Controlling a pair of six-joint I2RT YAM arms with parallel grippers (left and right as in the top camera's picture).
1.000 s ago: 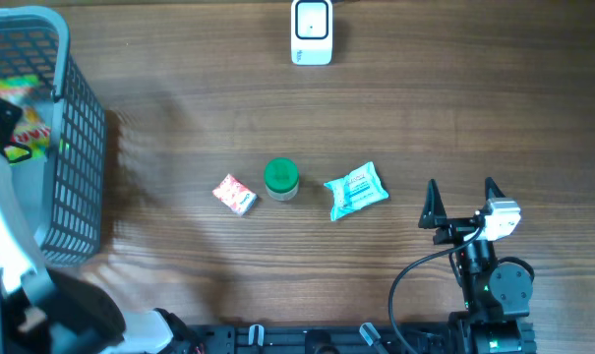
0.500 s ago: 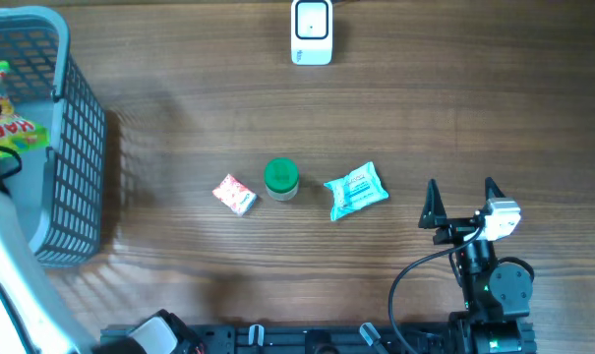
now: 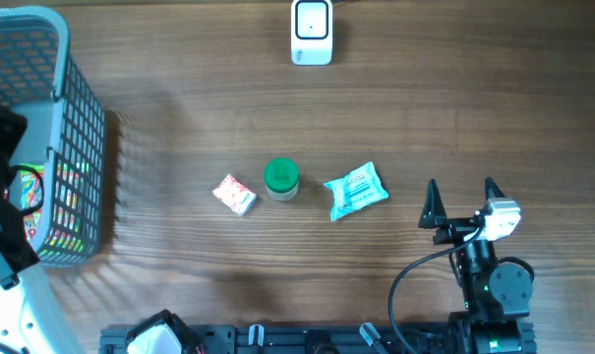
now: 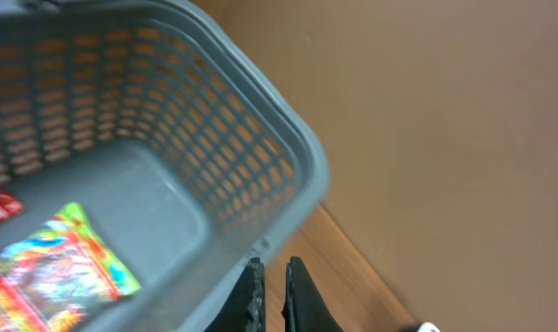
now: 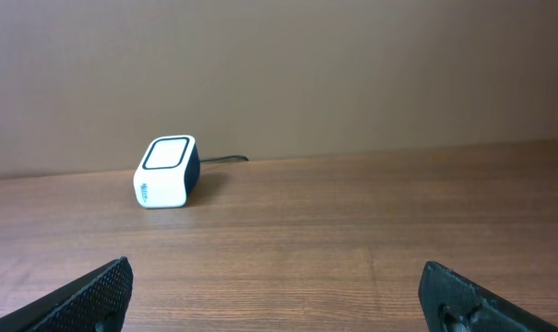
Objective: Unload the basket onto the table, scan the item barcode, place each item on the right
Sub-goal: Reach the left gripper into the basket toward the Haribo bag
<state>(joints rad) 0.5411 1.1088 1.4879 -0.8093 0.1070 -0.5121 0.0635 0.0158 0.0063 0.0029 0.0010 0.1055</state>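
Left gripper point(image 4: 274, 269), jaws shut and empty, hangs by the grey basket point(image 3: 81, 147) containing a colourful candy bag point(image 4: 57, 267). Right gripper point(image 3: 461, 187) sits wide open near a teal pouch point(image 3: 356, 190), well apart from the white scanner point(image 3: 311, 31).

No lettering can be read anywhere. The teal packet point(image 3: 356, 190) at the centre of the overhead view carries pale print too small to make out, as does the red-and-white packet point(image 3: 235, 195) left of it. The white scanner point(image 5: 166, 172) bears a tiny blurred mark on its side. The bright packet point(image 4: 53, 267) at the lower left of the left wrist view shows only smeared colours.
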